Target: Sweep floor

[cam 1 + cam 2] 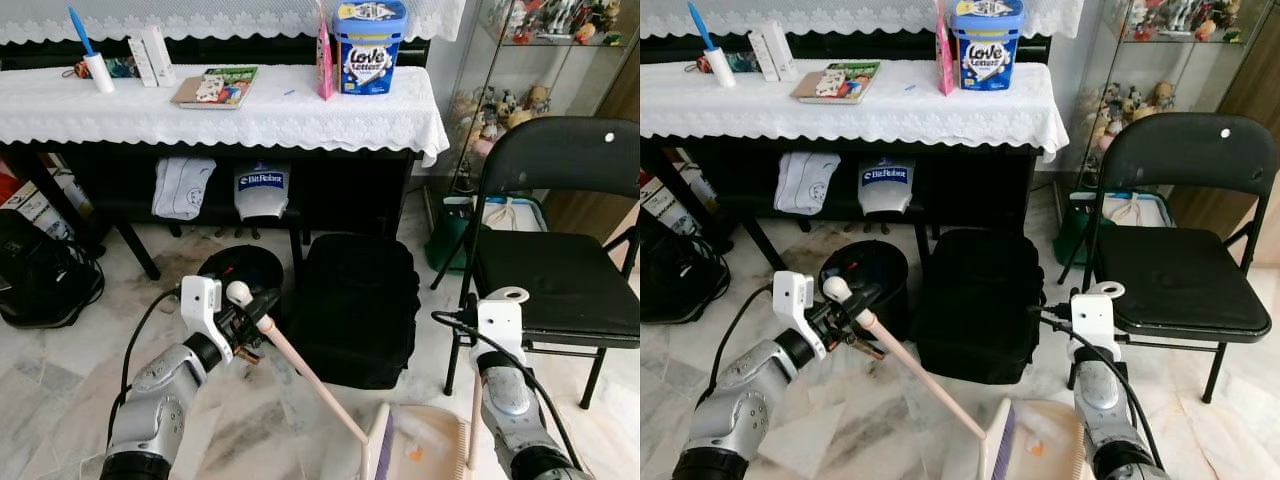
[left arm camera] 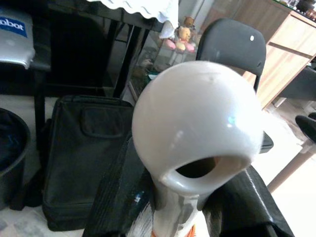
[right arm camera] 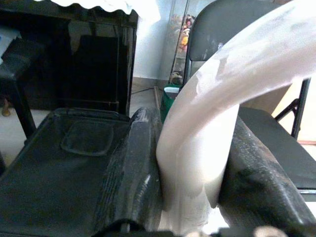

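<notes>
Left eye view: we hold a two-tool configuration for sweeping. Our left gripper is clamped on the upper end of the broom handle, just below its rounded white cap; the left wrist view confirms the black fingers pressed against both sides of the shaft. Gripping near the top gives, in our judgement, the widest swing at the brush end. The handle slopes down toward our right, ending at the brush head beside the dustpan, which rests on the marble floor at the bottom of the frame.

Our right gripper is closed on the dustpan handle, a curved white piece seated between both fingers. This keeps the pan mouth facing the brush so debris can be driven in; a small orange speck already lies in the pan.

A black bag, a black bin and a folding chair stand near and limit the stroke.
</notes>
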You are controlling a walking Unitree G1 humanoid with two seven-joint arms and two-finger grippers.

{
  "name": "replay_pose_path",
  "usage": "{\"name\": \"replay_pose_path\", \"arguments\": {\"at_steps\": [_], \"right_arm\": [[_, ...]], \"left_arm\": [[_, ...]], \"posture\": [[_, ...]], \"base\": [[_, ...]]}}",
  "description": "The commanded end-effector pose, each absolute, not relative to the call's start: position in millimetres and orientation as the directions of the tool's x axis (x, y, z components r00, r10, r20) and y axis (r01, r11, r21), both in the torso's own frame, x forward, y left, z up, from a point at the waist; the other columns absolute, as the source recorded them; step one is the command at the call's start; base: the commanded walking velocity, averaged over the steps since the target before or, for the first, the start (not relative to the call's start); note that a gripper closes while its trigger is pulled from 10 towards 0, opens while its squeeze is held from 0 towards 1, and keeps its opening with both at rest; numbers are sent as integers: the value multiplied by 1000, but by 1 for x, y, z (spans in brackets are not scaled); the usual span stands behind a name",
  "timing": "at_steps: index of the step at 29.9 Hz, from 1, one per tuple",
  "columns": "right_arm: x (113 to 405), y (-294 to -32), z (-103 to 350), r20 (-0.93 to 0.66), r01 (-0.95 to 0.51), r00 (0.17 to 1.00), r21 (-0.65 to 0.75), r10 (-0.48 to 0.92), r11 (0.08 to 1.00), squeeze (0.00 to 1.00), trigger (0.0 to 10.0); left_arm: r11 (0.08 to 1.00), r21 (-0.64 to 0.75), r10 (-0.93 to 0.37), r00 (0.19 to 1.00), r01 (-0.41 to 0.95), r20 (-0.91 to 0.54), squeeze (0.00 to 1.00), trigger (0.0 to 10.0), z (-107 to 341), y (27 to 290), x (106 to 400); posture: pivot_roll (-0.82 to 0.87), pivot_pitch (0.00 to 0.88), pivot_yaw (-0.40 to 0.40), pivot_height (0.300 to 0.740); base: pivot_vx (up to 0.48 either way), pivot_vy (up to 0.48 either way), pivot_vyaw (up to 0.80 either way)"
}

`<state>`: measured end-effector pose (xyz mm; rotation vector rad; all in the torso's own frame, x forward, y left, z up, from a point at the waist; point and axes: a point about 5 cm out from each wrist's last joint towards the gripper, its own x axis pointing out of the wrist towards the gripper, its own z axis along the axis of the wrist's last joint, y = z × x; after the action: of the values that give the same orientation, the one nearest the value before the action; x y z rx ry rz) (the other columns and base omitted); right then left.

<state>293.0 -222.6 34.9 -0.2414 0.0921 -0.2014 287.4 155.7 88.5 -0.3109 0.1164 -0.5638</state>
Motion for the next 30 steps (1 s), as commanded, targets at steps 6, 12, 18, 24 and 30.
{"name": "replay_pose_path", "arguments": {"at_steps": [6, 12, 18, 24, 30], "right_arm": [[297, -220, 41, -31, 194, 978, -218, -205, 957, 0, 10000], [298, -219, 41, -30, 190, 979, -213, -201, 958, 0, 10000], [302, -216, 47, -2, 179, 983, -187, -182, 966, 0, 10000], [306, -214, 53, 22, 182, 983, -162, -181, 970, 0, 10000], [303, -209, 52, 35, 162, 987, -136, -159, 977, 0, 10000]], "left_arm": [[819, -296, -511, 859, 491, 11, 0, 10000, 98, 160, 291], [805, -313, -524, 852, 504, 26, 0, 10000, 98, 154, 290], [755, -349, -572, 817, 556, 64, 0, 10000, 104, 140, 287], [779, -295, -567, 822, 553, 45, 0, 10000, 104, 143, 287], [848, -186, -504, 864, 496, 5, 0, 10000, 101, 157, 286]], "posture": [[5, 0, 36, 740], [3, 0, 37, 740], [3, 0, 36, 740], [-1, 0, 35, 740], [-5, 0, 32, 740]], "base": [[0, 0, 0], [0, 0, 0], [0, 0, 0], [0, 0, 0], [0, 0, 0]]}}
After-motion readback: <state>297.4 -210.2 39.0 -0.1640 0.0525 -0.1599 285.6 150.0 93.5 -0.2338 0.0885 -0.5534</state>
